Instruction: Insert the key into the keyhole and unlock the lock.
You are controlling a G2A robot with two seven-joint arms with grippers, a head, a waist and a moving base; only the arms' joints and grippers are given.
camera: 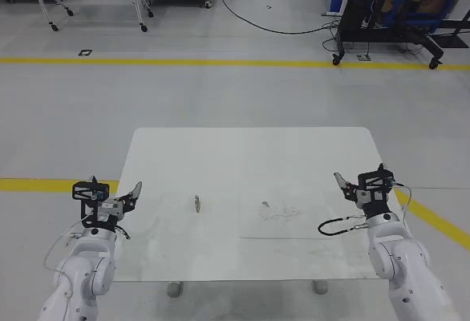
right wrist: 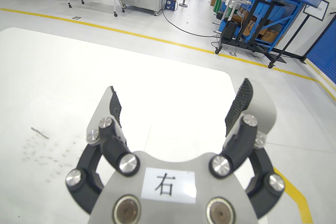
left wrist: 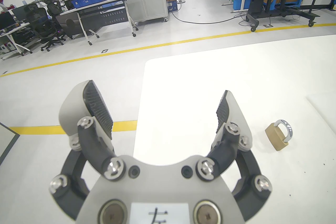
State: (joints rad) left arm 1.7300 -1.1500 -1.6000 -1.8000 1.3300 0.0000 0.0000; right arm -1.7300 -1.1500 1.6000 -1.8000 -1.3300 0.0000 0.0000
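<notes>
The padlock (camera: 196,203) lies on the left part of the tabletop (camera: 251,152), right of the left gripper (camera: 115,191), which hangs wide open and empty at the left edge. The key (right wrist: 39,132) lies right of the padlock, well left of the right gripper (camera: 362,178), likewise wide open and empty.

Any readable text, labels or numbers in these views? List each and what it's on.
"右": right sticker, on the right gripper body.
"左", lower part cut off by the frame edge: left sticker, on the left gripper body.
Padlock: no print readable.
Background sign and cartons: too small to read.
</notes>
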